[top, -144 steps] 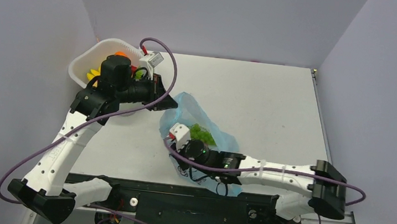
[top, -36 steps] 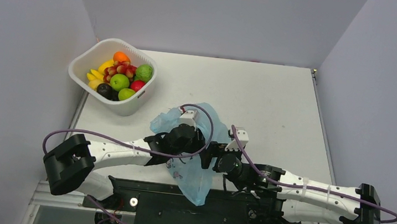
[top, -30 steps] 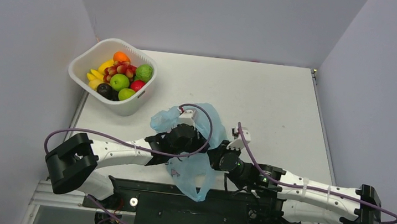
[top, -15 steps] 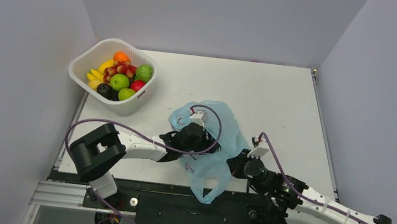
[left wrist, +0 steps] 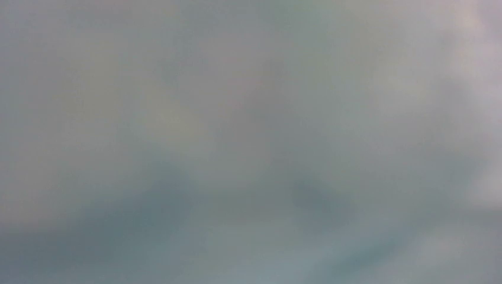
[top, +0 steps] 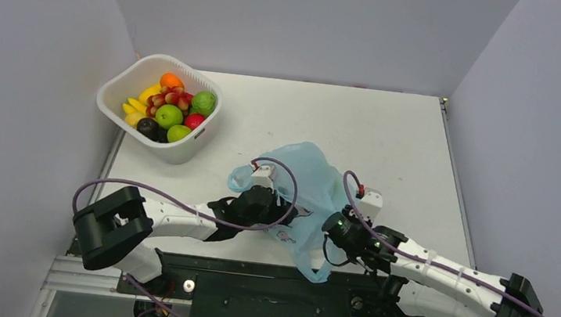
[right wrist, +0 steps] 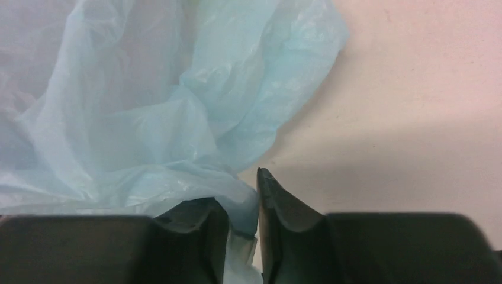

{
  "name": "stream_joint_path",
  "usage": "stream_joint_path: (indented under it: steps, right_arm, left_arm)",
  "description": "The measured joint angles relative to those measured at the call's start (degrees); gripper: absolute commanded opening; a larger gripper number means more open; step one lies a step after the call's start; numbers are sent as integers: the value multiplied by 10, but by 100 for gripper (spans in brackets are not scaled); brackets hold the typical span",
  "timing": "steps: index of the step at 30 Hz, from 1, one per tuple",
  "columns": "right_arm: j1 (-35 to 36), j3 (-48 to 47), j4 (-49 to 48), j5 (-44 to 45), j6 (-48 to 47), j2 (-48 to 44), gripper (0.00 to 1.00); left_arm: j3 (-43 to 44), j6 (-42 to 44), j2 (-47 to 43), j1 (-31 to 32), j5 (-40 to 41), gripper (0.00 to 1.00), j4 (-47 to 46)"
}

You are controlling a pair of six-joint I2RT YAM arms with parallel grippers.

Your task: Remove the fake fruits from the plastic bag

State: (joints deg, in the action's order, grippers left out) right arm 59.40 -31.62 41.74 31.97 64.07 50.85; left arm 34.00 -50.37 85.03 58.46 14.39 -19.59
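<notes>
The light-blue plastic bag point(top: 314, 184) lies crumpled at the table's near middle, with one loop hanging over the front edge. My left gripper point(top: 261, 202) reaches into the bag from the left. Its fingers are hidden, and blurred blue film fills the left wrist view. My right gripper point(top: 331, 228) is at the bag's point(right wrist: 148, 106) right edge, jaws close together with a fold of film between them point(right wrist: 243, 192). The fake fruits lie in the white basket point(top: 183, 152): an orange point(top: 169, 80), red grapes point(top: 167, 99) and a dark round fruit point(top: 147, 125). Something green shows faintly through the bag.
The basket stands at the far left by the wall and also holds green apples point(top: 169, 115), a banana point(top: 136, 105) and a red fruit point(top: 194, 120). Grey walls close the table on three sides. A black rail point(top: 264, 283) runs along the front edge.
The bag has slid and spread to the right. My left gripper has come down into it. The right arm has swung, with its gripper staying at the bag's edge.
</notes>
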Motion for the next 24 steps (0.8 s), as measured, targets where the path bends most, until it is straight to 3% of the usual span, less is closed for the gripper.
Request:
stream_joint_path:
  steps: [1,4,8,14,24]
  right_arm:
    - [-2,-5,6,15,9,21,4]
    - [-3,-19,-3,47,22,85,7]
    - [-5,-29,-47,44,-31,135,7]
    - [15,-30,-146,-34,-134,211,3]
    - [124,-43,-287,-144,-281,223,0]
  left_arm:
    - [-8,-1,-9,0,4,61,2]
    - [-23,-2,-27,0,12,61,3]
    - [-42,-8,-47,0,24,62,4]
    - [-67,-15,-88,-3,44,64,15]
    - [-132,-26,-231,-16,85,64,51]
